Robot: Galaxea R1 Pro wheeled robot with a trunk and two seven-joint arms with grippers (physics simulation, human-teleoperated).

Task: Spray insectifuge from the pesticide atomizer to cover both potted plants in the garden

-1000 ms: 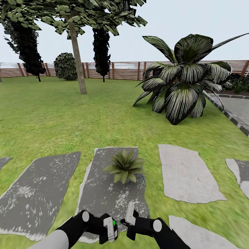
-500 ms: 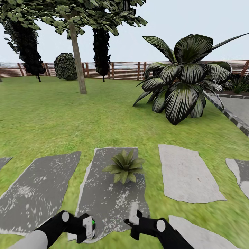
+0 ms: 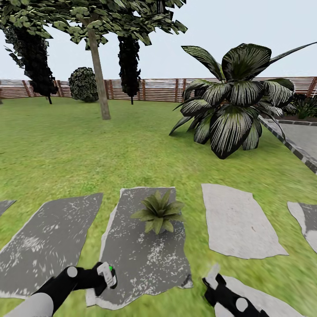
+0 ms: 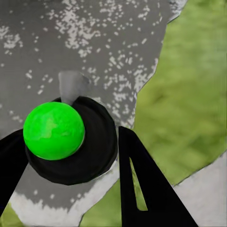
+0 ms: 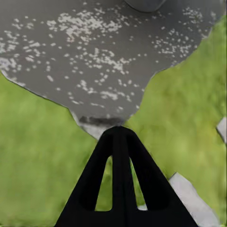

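One potted plant [image 3: 158, 211], a low green rosette, stands on a dark grey slab [image 3: 141, 255] just ahead of me. My left gripper [image 3: 107, 274] hovers over that slab's near left edge. It is shut on the pesticide atomizer [image 3: 110, 268], which from above is a round black body [image 4: 97, 153] with a green ball on top, held between the black fingers [image 4: 137, 170]. My right gripper [image 3: 213, 276] is low at the right, over the grass beside the slab's corner. Its two fingers meet at a point [image 5: 118, 130], shut on nothing.
A large striped agave [image 3: 233, 105] stands at the right rear, beside a kerbed paved area [image 3: 299, 141]. More slabs lie to the left [image 3: 44, 242] and right [image 3: 237, 224]. Beyond them are lawn, a tree trunk [image 3: 99, 66] and a slatted wooden fence [image 3: 149, 88].
The two grippers were close together at the atomizer a second ago and have drawn apart. The left went left with the atomizer; the right dropped down and to the right, empty.
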